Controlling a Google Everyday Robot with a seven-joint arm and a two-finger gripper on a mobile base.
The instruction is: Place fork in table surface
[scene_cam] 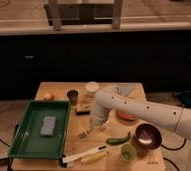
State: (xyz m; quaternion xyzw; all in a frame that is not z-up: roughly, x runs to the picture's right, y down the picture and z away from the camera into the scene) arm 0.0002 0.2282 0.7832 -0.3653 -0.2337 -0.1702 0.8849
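The fork [84, 134] is a small tan utensil with a darker end, low over or on the light tan table surface [74, 142], just right of the green tray. My gripper [92, 128] comes down from the white arm [139, 111], which reaches in from the right. It sits right at the fork's upper right end. I cannot tell whether the fork is touching the tabletop or is held.
A green tray [39, 129] with a grey sponge [48, 126] lies at the left. A green pepper [118, 139], a metal bowl [148, 135], a green cup [128, 151], a white-and-black utensil [82, 155] and a yellow oblong item [95, 158] lie near the front. Cups and a board stand at the back.
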